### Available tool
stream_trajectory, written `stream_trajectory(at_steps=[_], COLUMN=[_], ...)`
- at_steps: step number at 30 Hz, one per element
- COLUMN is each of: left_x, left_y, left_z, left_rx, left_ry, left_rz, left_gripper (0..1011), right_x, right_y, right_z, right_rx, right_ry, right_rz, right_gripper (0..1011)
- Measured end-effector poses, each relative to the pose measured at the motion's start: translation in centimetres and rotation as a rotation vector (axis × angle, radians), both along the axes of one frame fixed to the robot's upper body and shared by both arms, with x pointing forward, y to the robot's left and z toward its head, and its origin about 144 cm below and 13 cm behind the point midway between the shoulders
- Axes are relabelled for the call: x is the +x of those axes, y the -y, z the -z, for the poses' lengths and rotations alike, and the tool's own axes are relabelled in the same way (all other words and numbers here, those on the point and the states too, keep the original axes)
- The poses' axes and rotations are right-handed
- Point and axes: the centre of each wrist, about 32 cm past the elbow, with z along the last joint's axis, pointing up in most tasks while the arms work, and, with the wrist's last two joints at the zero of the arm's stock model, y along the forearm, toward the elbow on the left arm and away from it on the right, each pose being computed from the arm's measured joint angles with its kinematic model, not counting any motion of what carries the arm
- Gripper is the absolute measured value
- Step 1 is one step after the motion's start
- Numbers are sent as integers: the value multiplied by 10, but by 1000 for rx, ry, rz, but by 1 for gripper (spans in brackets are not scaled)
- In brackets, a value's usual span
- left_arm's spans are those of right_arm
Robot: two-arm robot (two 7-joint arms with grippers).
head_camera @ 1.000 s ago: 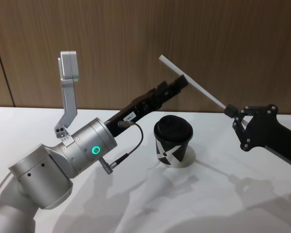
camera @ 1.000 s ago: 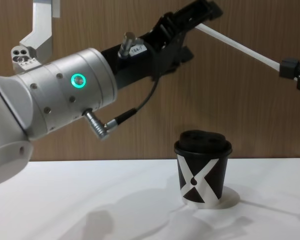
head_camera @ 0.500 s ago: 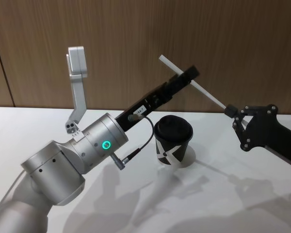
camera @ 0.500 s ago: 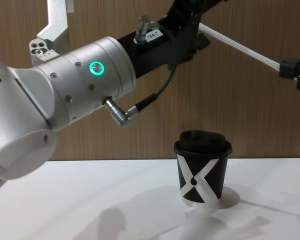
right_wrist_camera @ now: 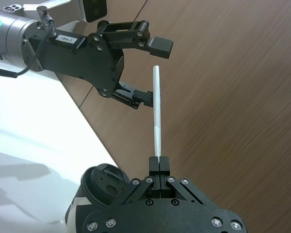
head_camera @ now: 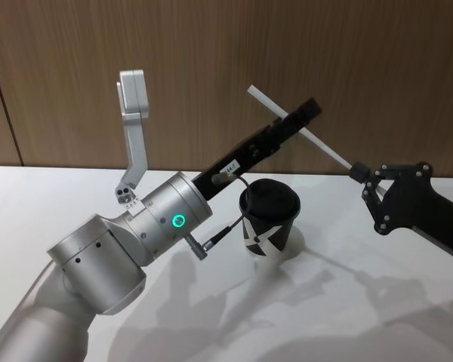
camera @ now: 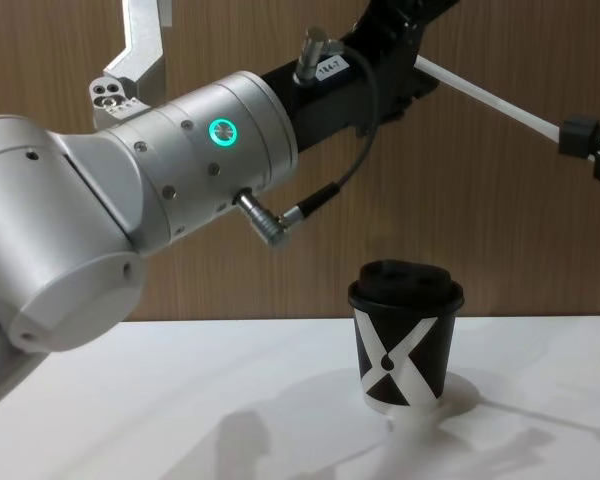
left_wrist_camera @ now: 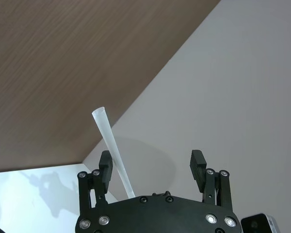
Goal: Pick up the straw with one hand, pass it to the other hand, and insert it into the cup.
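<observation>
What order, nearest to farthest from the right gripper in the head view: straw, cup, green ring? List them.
1. straw, held in the right gripper, slanting up-left.
2. cup, on the table, lower left.
3. green ring, behind the open left gripper, farthest left.

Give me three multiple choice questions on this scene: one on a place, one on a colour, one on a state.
1. Where is the cup? A in the left gripper; B on the table; C in the right gripper.
2. What colour is the straw? A red; B green; C white.
3. How is the left gripper? A open, fingers either side of the straw; B shut on the straw; C shut on the cup.
Answers: 1 B, it stands on the table; 2 C, white against the brown wall; 3 A, its fingers stand apart while the right gripper pinches the straw's end.
</observation>
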Motion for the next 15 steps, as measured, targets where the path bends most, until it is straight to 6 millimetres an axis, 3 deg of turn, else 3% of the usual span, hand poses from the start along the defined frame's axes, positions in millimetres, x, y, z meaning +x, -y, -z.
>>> stream_trajectory(at_steps=[9, 15], left_x=[1, 2], left_y=[3, 4], left_z=[-1, -1], left_rx=[0, 1], left_ry=[-1, -1], left_rz=[-3, -5], left_gripper=[996, 885], right_x=[0, 0], right_y=[0, 0], right_z=[0, 0], right_rx=[0, 0], right_ry=[0, 0], right_rz=[0, 0], right_gripper=[7, 7])
